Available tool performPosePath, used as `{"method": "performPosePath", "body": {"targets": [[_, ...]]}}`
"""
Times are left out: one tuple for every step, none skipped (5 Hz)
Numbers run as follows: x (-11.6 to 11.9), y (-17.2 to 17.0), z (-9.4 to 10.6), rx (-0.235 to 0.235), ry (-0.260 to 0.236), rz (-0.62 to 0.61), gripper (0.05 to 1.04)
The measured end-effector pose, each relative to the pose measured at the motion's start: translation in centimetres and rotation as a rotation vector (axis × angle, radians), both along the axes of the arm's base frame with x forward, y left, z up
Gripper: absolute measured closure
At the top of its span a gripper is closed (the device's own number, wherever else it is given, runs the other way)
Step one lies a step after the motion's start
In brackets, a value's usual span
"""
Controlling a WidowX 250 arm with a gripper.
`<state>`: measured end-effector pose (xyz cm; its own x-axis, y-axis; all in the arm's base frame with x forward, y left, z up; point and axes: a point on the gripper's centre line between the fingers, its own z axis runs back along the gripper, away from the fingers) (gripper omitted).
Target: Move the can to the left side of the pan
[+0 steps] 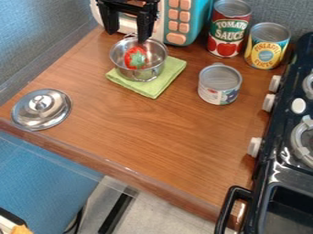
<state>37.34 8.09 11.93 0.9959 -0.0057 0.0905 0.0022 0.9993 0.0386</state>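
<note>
Black gripper (127, 36) first, since it hangs right over the back of the small metal pan (139, 76); its two fingers stand wide apart, with nothing that I can see held between them; one fingertip shows against the pan's far rim, though from where I stand I can't tell whether the two touch. Take the pan as the middle of a clock, twelve being the far side of the counter (159, 123); the can (218, 94), a short one with a bare metal top and a pale label, stands upright a bit before four o'clock, apart from the pan and just off the green cloth (153, 88); so it is on the pan's right side, not its left. That cloth lies flat under the pan, one corner poking out towards five; inside the pan sits a red strawberry (136, 58) with a green top; a shiny round lid (41, 109) rests knob up at eight o'clock, near the counter's edge. Round at two there's the tall tomato sauce can (229, 34), and beside it, nearly at three, the yellow pineapple can (265, 52), both upright; the teal toy microwave (199, 23), with its peachy buttons, stands at one; and the black stove (286, 125) runs along the side from three o'clock to five, its pale knobs facing the counter.
</note>
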Motion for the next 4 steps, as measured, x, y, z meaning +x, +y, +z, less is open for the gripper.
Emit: {"method": "performPosePath", "body": {"targets": [[-0.1,-0.2,-1.4,-0.009,0.036,0.002,0.082],[0.6,-3.9,-1.9,-0.02,0.026,-0.069,0.082],[1.1,-8.8,-1.9,-0.032,0.009,-0.179,0.082],[1.3,-13.1,-1.9,-0.054,-0.025,-0.273,0.082]]}}
